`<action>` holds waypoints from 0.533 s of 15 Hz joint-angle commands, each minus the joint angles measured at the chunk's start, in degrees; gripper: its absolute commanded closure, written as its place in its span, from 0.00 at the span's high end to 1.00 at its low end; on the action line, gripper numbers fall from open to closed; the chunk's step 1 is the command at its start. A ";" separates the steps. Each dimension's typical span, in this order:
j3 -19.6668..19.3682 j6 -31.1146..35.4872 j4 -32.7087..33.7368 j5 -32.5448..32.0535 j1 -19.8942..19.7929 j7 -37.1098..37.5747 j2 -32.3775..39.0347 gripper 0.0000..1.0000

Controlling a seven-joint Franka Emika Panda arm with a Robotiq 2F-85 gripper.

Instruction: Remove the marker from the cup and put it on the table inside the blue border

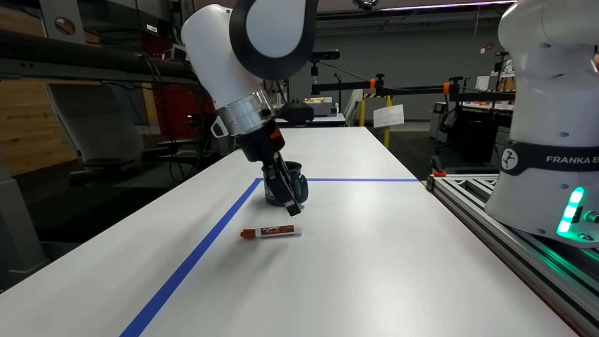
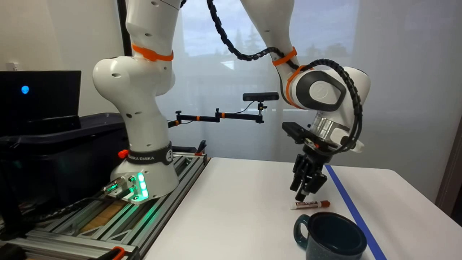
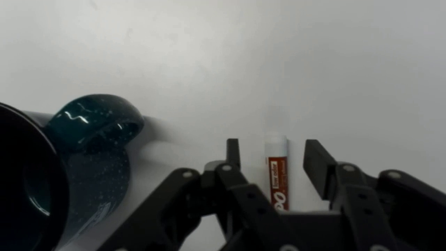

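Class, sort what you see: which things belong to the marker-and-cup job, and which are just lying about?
Part of the job:
marker, lying inside the blue border
cup
table
gripper, open

Just lying about:
laptop
storage bin
office chair
sheet of paper, writing too small to read

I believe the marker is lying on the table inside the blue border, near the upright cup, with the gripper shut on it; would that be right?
Not quite: the gripper is open, with a gap on either side of the marker, as the wrist view shows. The marker does lie on the table inside the blue border, near the upright cup.
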 commanded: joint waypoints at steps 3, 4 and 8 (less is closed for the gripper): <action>-0.37 -10.24 0.24 -0.10 2.25 6.41 -8.56 0.99; -0.26 -12.35 0.45 0.82 2.38 8.59 -10.18 1.00; -0.21 -15.95 -0.29 3.51 1.73 14.35 -17.55 1.00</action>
